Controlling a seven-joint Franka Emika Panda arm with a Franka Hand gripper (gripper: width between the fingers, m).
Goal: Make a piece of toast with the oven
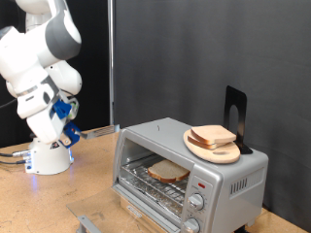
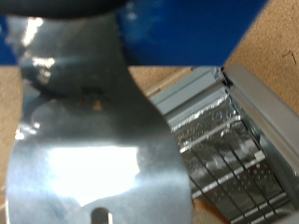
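Note:
The silver oven (image 1: 190, 167) stands at the exterior view's right with its front open. The piece of toast (image 1: 168, 172) lies inside on the wire rack (image 1: 155, 184). My gripper (image 1: 71, 134) hangs at the exterior view's left, well away from the oven and close to the arm's base. A thin metal piece (image 1: 97, 130) sticks out from it toward the oven. In the wrist view a broad shiny metal blade (image 2: 93, 159) fills most of the picture and partly hides the fingers. Part of the oven (image 2: 224, 140) and its rack shows beyond the blade. The toast is not in the wrist view.
A round wooden board (image 1: 214, 148) with two more bread slices (image 1: 212, 136) sits on top of the oven, next to a black stand (image 1: 236, 112). Two knobs (image 1: 195, 204) are on the oven's front. The table (image 1: 49, 199) is wooden, and a dark curtain hangs behind.

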